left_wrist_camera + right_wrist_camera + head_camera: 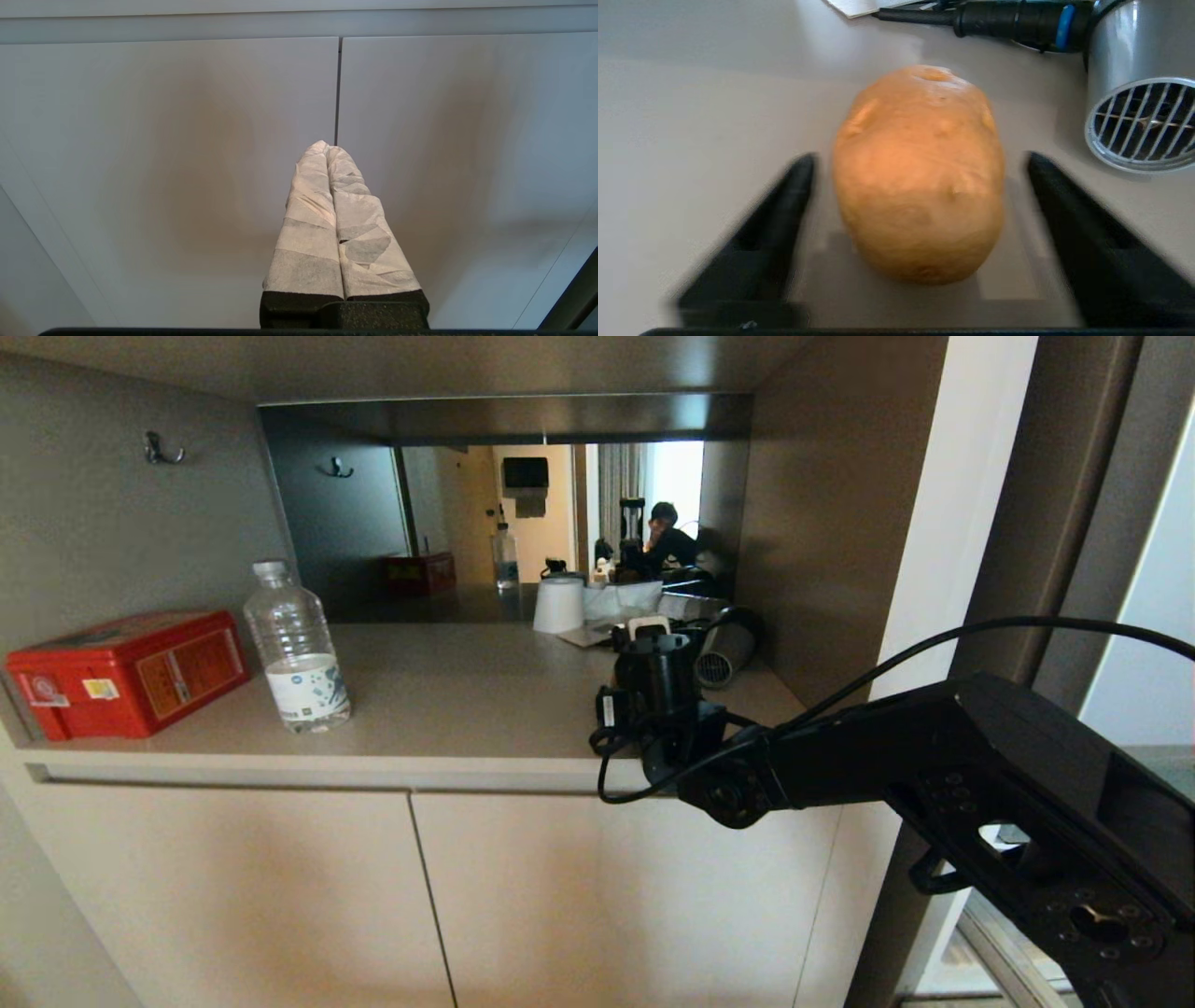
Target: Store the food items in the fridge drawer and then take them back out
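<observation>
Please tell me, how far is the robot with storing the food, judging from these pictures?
Nothing looks stored: no fridge drawer or pepper is in view. In hand: the right gripper is open around the potato, which lies on the counter beside a silver hair dryer, with gaps on both sides. The left gripper is shut, facing cabinet doors. Left: grasping and the rest.

The potato [920, 177] is sitting between the right claw's [920, 161] spread fingers, gaps showing either side; a hair dryer [1141, 93] is crowding just beyond one finger, with bare table [691, 116] lying beyond the other.
</observation>
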Motion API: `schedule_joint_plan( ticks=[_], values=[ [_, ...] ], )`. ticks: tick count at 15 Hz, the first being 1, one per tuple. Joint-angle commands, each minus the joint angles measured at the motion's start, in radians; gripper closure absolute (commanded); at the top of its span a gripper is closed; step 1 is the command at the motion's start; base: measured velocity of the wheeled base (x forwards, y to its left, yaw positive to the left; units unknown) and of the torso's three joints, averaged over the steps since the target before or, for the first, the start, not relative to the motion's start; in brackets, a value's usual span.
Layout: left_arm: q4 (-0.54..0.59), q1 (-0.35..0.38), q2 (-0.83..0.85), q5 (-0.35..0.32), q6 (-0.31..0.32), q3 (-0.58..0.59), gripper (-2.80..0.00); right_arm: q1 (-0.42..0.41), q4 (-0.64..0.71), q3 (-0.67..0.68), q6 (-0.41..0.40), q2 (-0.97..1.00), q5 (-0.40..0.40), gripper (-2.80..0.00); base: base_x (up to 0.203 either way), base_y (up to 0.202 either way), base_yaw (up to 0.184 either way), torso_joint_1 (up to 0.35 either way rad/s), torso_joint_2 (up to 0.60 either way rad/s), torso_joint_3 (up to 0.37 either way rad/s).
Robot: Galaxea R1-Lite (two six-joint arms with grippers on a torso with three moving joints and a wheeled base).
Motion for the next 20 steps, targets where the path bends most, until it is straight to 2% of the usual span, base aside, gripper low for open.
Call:
schedule_joint_plan(
  ticks=[1,8,13,16,20],
  values=[
    [0.0,0.0,0.0,0.0,0.0,0.011,0.0,-0.002,-0.003,0.001,0.0,0.001,-0.004,0.0,0.0,0.0,0.0,0.0,0.0,0.0],
    [0.0,0.0,0.0,0.001,0.0,0.011,0.0,0.0,-0.003,0.001,0.0,-0.01,-0.01,0.0,0.0,0.0,0.0,0.0,0.0,0.0],
    [0.0,0.0,0.0,-0.001,0.0,0.011,0.0,0.019,0.041,0.08,-0.003,-0.196,-0.012,0.0,0.0,0.0,0.0,0.0,0.0,0.0],
    [0.0,0.0,0.0,-0.001,0.0,0.011,0.0,0.059,0.071,0.221,0.0,-0.351,-0.013,0.0,0.0,0.0,0.0,0.0,0.0,0.0],
    [0.0,0.0,0.0,-0.001,0.0,0.011,0.0,0.132,0.116,0.538,0.035,-0.587,-0.04,0.0,0.0,0.0,0.0,0.0,0.0,0.0]
  ],
)
